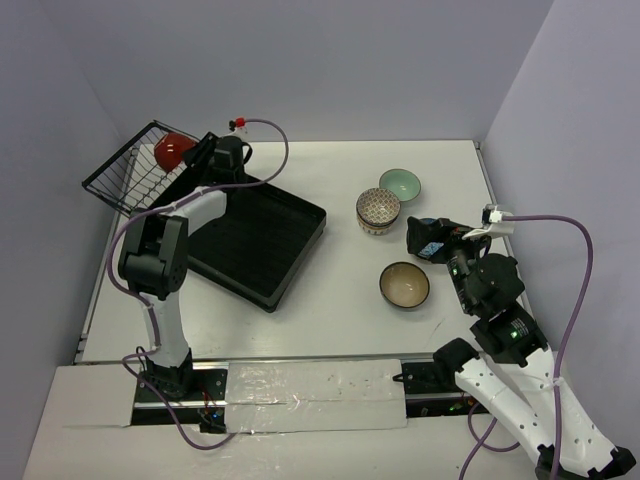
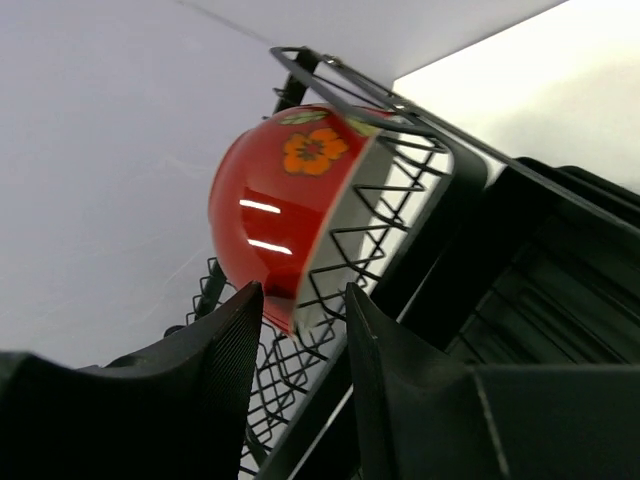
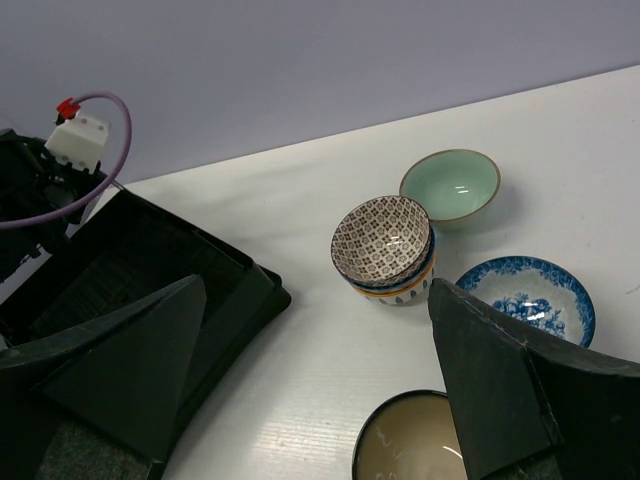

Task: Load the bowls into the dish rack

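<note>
The wire basket (image 1: 120, 180) at the upper-left end of the dish rack (image 1: 255, 240) holds one red bowl (image 2: 290, 200) with an orange flower on its side. It stands on edge against the wires, tilted, with its white inside facing lower right toward the black tray and its base turned to the wall at the left of the left wrist view. The left gripper (image 2: 298, 300) sits astride the bowl's lower rim with its fingers part-way apart; whether they press on it I cannot tell. At the right of the top view, a lattice-patterned bowl (image 1: 378, 208) is nested on top of a short stack, a mint green bowl (image 1: 400, 184) stands upright just beyond it, and a brown-rimmed cream bowl (image 1: 404, 285) sits mouth-up nearer the arms. The right wrist view also shows a blue-and-white bowl (image 3: 525, 292) beside the stack. The right gripper (image 3: 318, 288) hovers above these with its fingers spread wide, holding nothing. Everything rests on a white table (image 1: 330, 320) closed in by pale lilac walls (image 1: 330, 60). The rack's long axis runs from the upper left toward the lower centre of the top view.
</note>
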